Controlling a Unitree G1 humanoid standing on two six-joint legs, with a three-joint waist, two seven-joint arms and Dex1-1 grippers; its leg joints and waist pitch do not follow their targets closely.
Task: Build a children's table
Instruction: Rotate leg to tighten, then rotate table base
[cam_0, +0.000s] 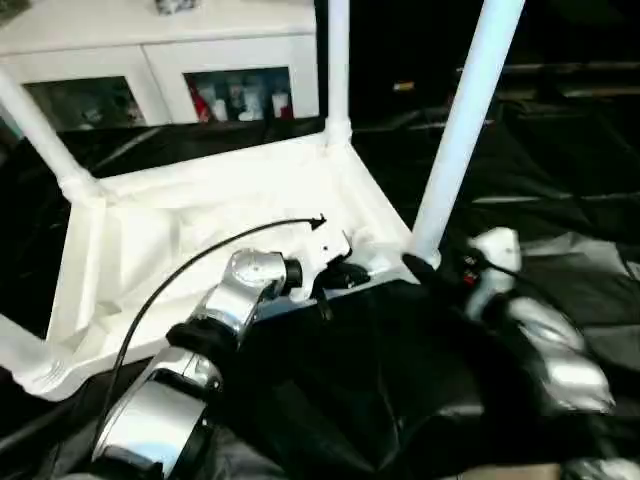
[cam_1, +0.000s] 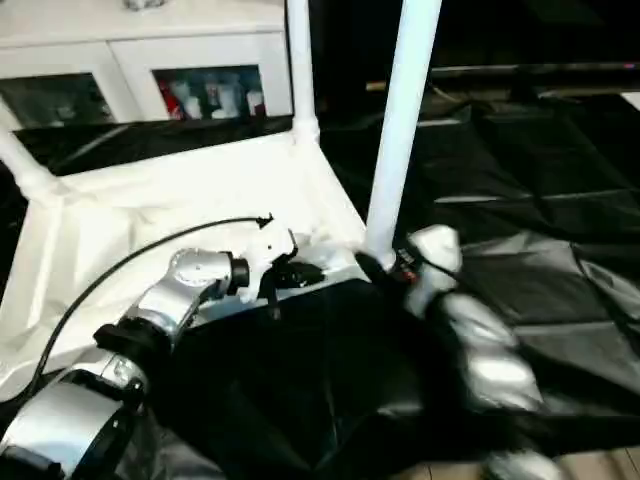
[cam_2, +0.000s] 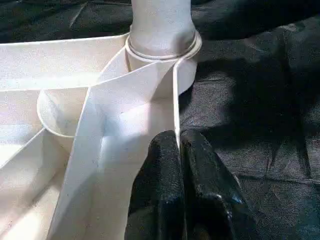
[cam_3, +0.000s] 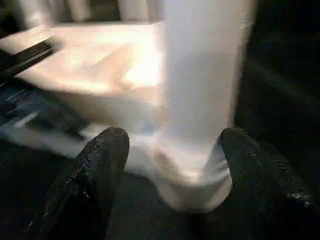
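**Upturned table, both grippers at its near corner**

The children's table lies upside down on black sheeting, its rimmed underside facing up and its legs standing upward from the corners. The nearest leg rises from the corner socket closest to the robot's right arm; another leg stands at the far corner, and two more angle away at the robot's left.

The left gripper has its two black fingers pressed together, pinching the thin near rim wall of the tabletop between their tips, just beside the corner socket where the leg seats. In the head views this gripper sits on the near edge of the table.

The right gripper stands with its fingers wide apart, one on each side of the base of the nearest leg, at the socket; whether either pad touches the leg cannot be told.

Behind the table stands a white cabinet with glass doors
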